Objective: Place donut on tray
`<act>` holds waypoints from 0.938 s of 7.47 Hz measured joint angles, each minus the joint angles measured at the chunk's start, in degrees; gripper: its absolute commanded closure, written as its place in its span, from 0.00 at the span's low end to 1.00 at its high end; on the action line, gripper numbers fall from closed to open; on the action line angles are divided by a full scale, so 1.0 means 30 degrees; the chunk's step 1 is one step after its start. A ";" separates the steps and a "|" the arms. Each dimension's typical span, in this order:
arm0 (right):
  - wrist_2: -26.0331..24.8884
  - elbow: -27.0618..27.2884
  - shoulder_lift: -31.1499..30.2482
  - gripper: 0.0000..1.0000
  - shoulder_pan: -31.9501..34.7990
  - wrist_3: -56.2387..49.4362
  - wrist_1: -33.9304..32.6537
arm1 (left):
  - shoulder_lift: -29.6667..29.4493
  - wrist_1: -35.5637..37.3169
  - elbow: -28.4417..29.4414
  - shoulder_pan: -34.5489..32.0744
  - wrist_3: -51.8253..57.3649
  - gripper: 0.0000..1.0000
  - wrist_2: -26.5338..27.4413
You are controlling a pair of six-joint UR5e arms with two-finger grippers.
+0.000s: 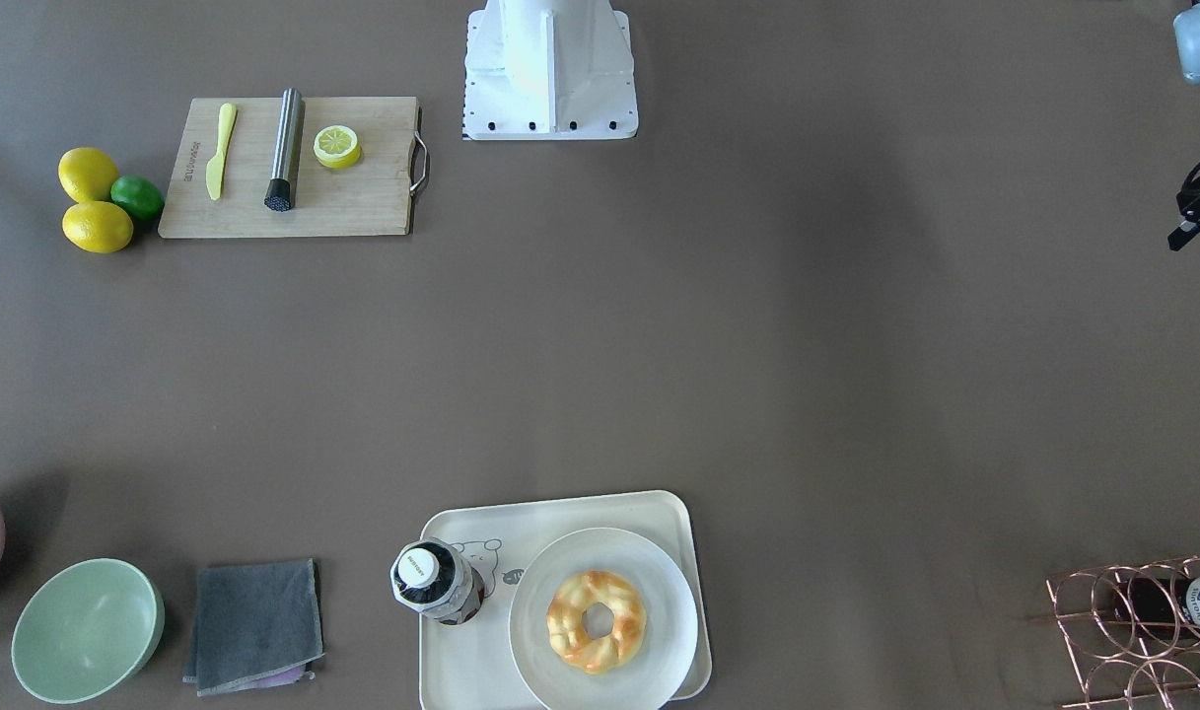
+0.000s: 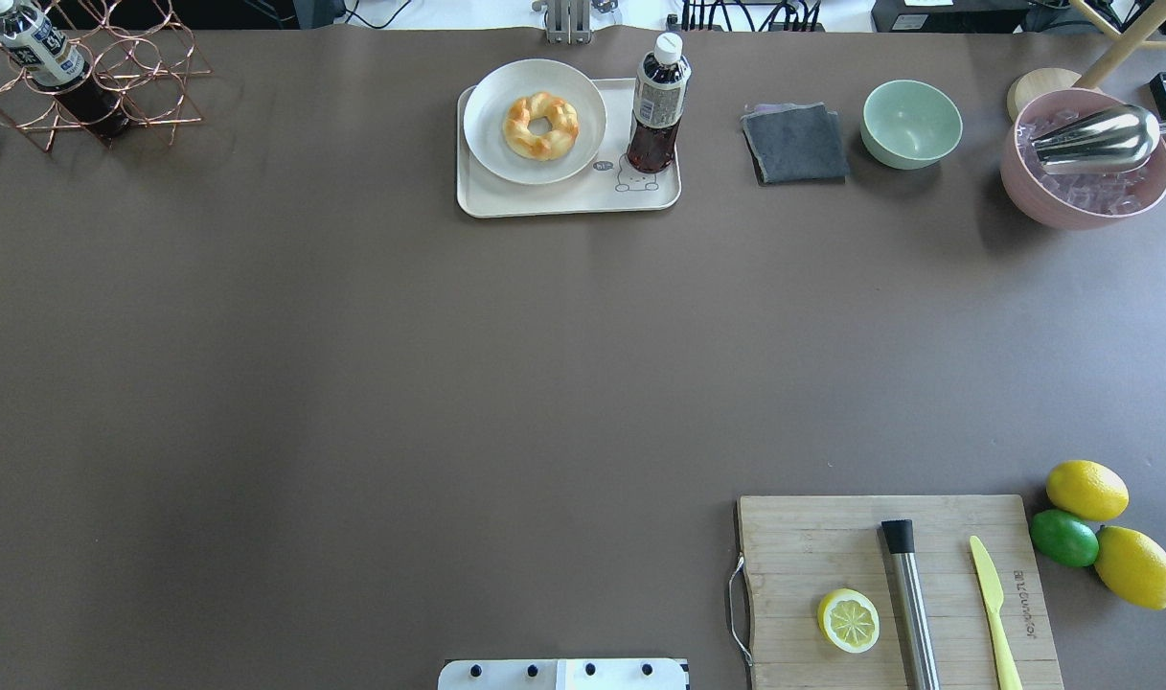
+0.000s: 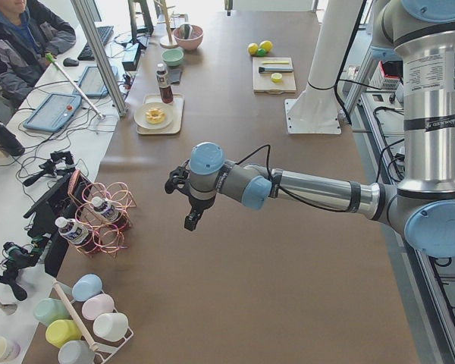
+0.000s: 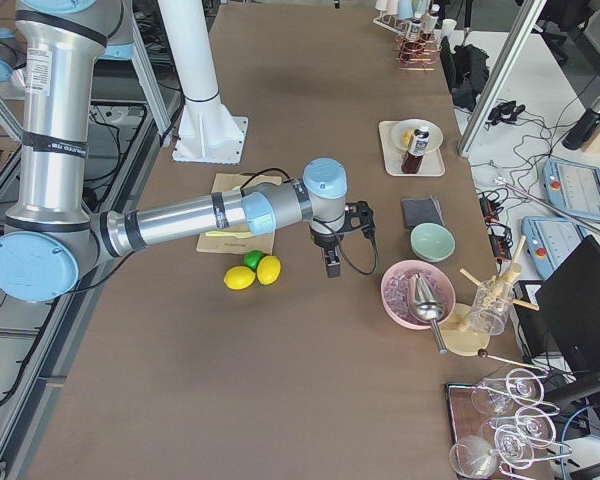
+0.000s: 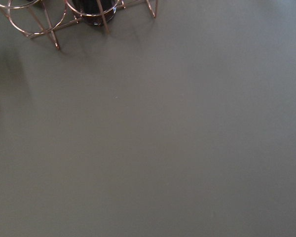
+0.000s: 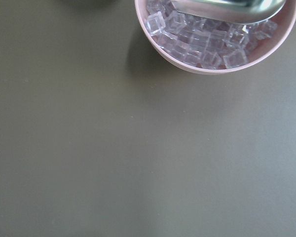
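donut point(image 1: 568, 603) lay on plate point(image 1: 659, 564) upon tray point(image 1: 649, 509) | seemed light, soft, easily crushed; pinch ring gently through hole | left claw point(image 3: 189, 221), right claw point(image 4: 332, 266): apart or together, could not tell

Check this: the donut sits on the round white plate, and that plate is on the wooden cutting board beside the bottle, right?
Not the cutting board: the plate rests on the cream tray, beside the bottle, with the donut on it. The overhead exterior view shows it.
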 measured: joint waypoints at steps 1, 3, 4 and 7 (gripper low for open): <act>-0.0160 -0.0093 -0.0066 0.00 0.1028 -0.2428 -0.1602 | 0.0248 0.1686 0.0040 -0.1358 0.3361 0.03 0.0018; -0.0866 -0.0131 -0.0396 0.00 0.2218 -0.5203 -0.3547 | 0.0686 0.3532 0.0136 -0.3213 0.7286 0.03 0.0088; -0.1243 -0.0186 -0.0612 0.00 0.2427 -0.5733 -0.3825 | 0.0936 0.3774 0.0126 -0.3541 0.7776 0.03 0.0180; -0.1535 -0.0938 -0.1125 0.00 0.2636 -0.6398 -0.3789 | 0.0976 0.4018 -0.0002 -0.3602 0.6837 0.03 0.0596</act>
